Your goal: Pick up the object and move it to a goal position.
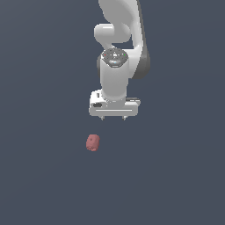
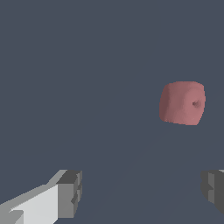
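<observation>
Object-grasping has not begun: the white gripper (image 1: pixel 114 117) hangs with its fingers apart and empty. The object (image 1: pixel 92 143), a small matte reddish-pink rounded lump with a tiny dimple, lies on the plain dark surface near it, toward the exterior view's left. Judging by this, the gripper must next shift over the lump and descend.

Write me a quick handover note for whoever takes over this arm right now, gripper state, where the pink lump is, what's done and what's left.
Gripper: open, empty, fingers spread wide in the wrist view.
Object: the pink lump lies on the grey surface, apart from the gripper, offset toward the exterior view's left and lower in that picture. In the wrist view it is not between the fingers.
Done: nothing grasped yet.
Left: line up over the lump, descend, close on it, lift, carry to the goal. No goal marker is visible in either view.
</observation>
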{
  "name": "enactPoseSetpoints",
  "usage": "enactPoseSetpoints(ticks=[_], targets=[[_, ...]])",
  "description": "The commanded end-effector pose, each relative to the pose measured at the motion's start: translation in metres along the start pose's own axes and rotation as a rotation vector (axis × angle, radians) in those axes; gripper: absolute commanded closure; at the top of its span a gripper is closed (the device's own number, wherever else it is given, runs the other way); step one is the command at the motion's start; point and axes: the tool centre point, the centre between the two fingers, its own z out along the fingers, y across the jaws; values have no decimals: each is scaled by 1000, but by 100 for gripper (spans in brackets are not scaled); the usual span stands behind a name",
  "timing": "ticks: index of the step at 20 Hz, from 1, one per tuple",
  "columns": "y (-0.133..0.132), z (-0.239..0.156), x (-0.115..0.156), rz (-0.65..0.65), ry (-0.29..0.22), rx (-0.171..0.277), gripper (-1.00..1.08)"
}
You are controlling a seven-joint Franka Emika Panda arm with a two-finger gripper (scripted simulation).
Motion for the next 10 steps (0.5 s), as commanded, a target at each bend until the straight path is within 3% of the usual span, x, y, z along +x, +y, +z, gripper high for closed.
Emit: enactPoseSetpoints(ticks=[1,10], targets=[[0,0,0,0,0,0,-92],[1,-17,3,13,29,11,-92]])
